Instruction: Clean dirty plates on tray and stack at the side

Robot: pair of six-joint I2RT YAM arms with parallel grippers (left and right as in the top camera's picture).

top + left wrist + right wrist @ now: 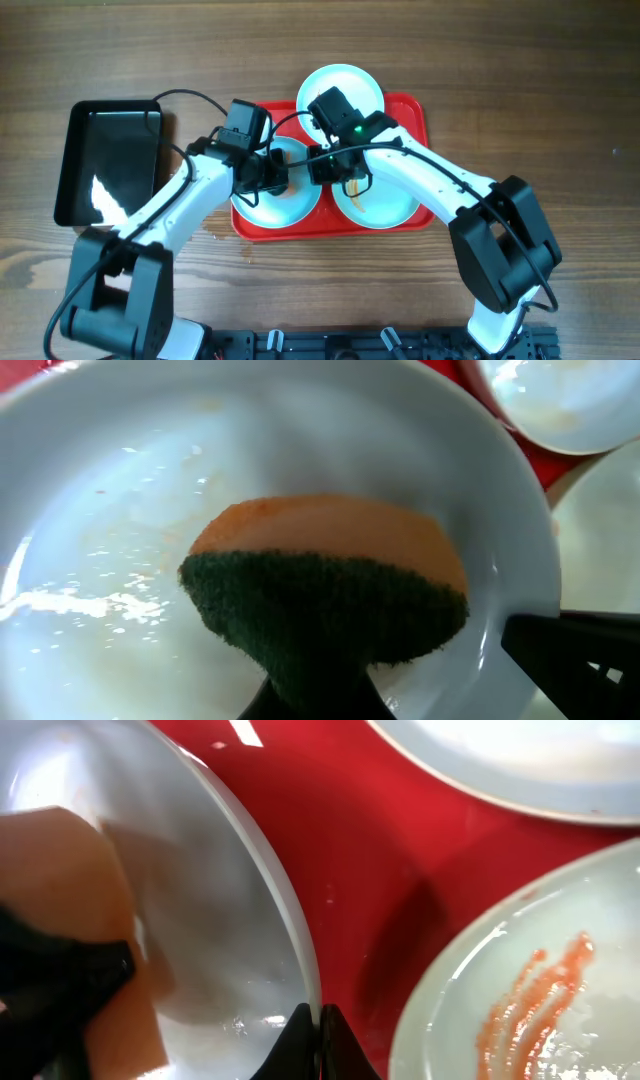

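So the setup here is pretty much one arm holds, one arm scrubs. All three plates sit on the red tray. The scrubbed plate is in the tray's left half, the streaked plate is in its right half, and the third plate is at the tray's far edge, hanging a bit over the rim.

The left gripper is over the tray's left half, clamped on a sponge. It's orange foam with the green scouring side toward the wrist camera, and it's pressed down into the plate's bowl. That plate looks wet, with only faint smears, so I'd guess it's mid-scrub and mostly done.

The right gripper reaches in from the tray's middle, with its jaws pinched nearly together on the near rim of that same plate. My read is it's there to pin the plate so it doesn't slide or spin around the tray under the sponge. Makes sense, since a slick plate on slick plastic would skate otherwise.

The streaked plate has obvious orange-red streaks on it, so it looks like the next one to clean. Nothing is stacked beside the tray yet. There's also a black tray off to the red tray's left, and I can't tell if that's the stacking spot.
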